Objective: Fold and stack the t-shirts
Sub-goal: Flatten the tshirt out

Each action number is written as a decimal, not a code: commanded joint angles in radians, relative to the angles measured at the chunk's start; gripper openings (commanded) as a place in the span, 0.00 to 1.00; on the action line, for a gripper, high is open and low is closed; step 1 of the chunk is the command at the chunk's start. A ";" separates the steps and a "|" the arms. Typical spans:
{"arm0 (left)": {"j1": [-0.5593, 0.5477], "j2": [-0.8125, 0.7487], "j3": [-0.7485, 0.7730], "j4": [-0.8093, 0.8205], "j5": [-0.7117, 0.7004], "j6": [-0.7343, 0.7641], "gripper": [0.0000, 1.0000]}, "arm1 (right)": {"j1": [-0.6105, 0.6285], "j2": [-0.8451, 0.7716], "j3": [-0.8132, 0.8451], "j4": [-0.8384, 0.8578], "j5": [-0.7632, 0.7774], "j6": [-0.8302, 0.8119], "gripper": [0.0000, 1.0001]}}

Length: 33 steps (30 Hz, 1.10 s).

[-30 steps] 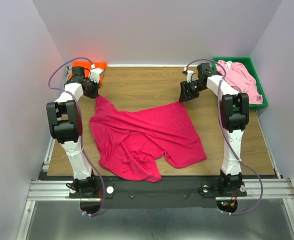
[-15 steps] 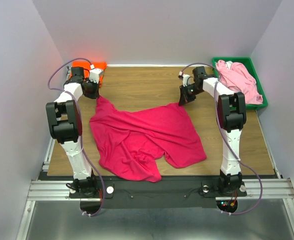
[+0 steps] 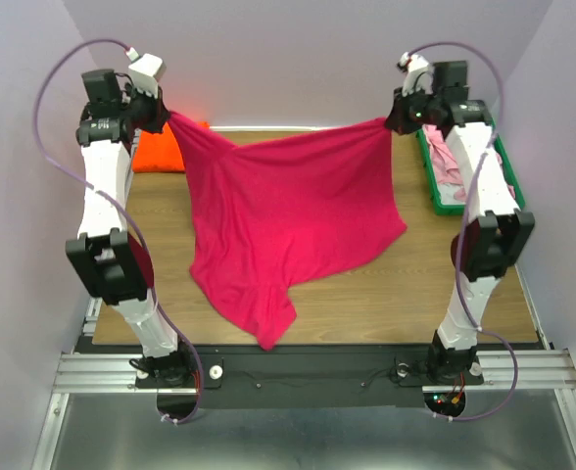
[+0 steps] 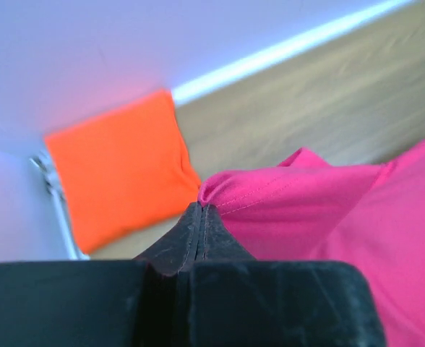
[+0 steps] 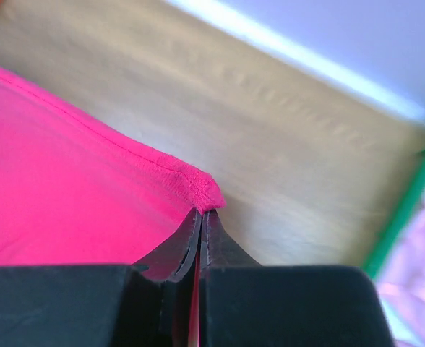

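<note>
Up off the table [image 3: 415, 284] since a second ago, and spread in the air between both arms instead of lying rumpled on the wood: crimson-magenta t-shirt [image 3: 288, 211]. Hangs like a curtain from two top corners, fairly taut along the upper edge, running left to right across the far part of the workspace. Long axis now roughly vertical, from that held edge down to a narrowing, twisted lower end pointing toward the near edge, a little left of centre; contact of that tip with the wood not discernible.

Pinched at the left corner by the left gripper [image 4: 200, 217], closed fully on a fold of the cloth edge. Pinched at the right corner by the right gripper [image 5: 200, 217], likewise clamped tight on cloth.

Further out: bright orange t-shirt [image 3: 161, 152] lying folded flat at the far left corner, so probably one of three done. Pale pink t-shirt [image 3: 447, 162] heaped unfolded in the green tray [image 3: 431, 181] at far right, not yet started.

Judged about a third through: crimson one only opened out, with laying flat, folding and stacking yet to do.
</note>
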 commanded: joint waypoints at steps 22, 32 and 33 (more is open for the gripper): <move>0.013 -1.123 -0.304 0.486 -0.160 -0.169 0.00 | 0.001 -0.907 -0.084 0.238 0.316 -0.090 0.01; 0.013 -1.143 -0.300 0.317 -0.189 -0.063 0.00 | 0.001 -0.964 -0.177 0.245 0.315 -0.161 0.01; 0.012 -1.125 -0.311 0.303 -0.185 -0.053 0.00 | 0.000 -0.962 -0.217 0.245 0.272 -0.165 0.01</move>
